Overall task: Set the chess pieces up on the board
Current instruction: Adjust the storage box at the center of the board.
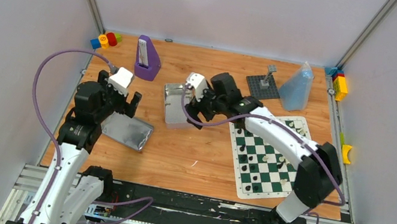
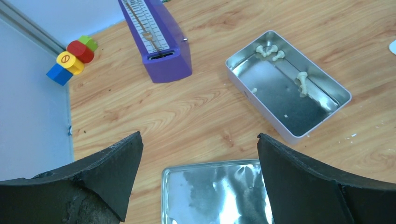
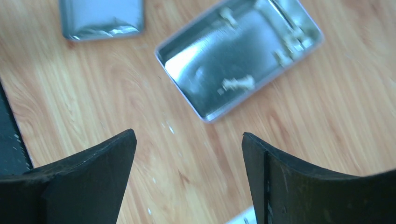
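The green and white checkered board [image 1: 266,177] lies at the right of the table, with black and cream chess pieces [image 1: 244,158] on it. More cream chess pieces [image 2: 302,82] lie in the open silver tin [image 2: 279,98], which the right wrist view shows blurred [image 3: 211,65] with a piece [image 3: 238,83] inside. My right gripper [image 1: 199,114] [image 3: 189,136] hangs open and empty over bare wood, between the tin [image 1: 173,105] and the board. My left gripper [image 1: 120,108] [image 2: 200,141] is open and empty above the tin's lid [image 2: 212,193].
A purple wedge-shaped object [image 1: 147,58] and coloured toy blocks [image 1: 104,40] stand at the back left. A dark studded plate with a post [image 1: 263,85] and a bluish bag [image 1: 296,87] are at the back right. More blocks [image 1: 339,84] sit by the right wall.
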Tool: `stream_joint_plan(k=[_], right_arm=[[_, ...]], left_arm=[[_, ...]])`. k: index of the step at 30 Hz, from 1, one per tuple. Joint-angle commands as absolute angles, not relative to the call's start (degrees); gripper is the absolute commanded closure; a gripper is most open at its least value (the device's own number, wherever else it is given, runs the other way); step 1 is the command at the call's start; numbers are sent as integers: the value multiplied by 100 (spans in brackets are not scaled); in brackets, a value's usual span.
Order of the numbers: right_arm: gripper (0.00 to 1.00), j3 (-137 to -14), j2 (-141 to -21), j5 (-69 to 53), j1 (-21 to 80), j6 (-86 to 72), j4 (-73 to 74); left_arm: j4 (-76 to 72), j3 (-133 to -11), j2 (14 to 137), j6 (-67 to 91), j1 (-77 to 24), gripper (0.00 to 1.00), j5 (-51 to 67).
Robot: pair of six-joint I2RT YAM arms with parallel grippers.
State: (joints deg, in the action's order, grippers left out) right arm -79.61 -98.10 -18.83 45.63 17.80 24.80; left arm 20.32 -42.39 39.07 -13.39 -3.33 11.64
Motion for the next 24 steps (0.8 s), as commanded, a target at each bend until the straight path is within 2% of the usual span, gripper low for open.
stream_joint_plan(k=[1,11,24], right_arm=[[16,-7066,-8863,-1190,4200,2263,2518],[17,-5557,-7639,-598,2798,2838,2623],[19,-5121,-8340,421,2777,3234,1937]], left_arm=[[1816,-4366,3879,-1413,-282,0,1637],[1829,-4291,3972,-1492,-286,0,2068],[1834,-4244,3946,-1526,-287,0,2168]])
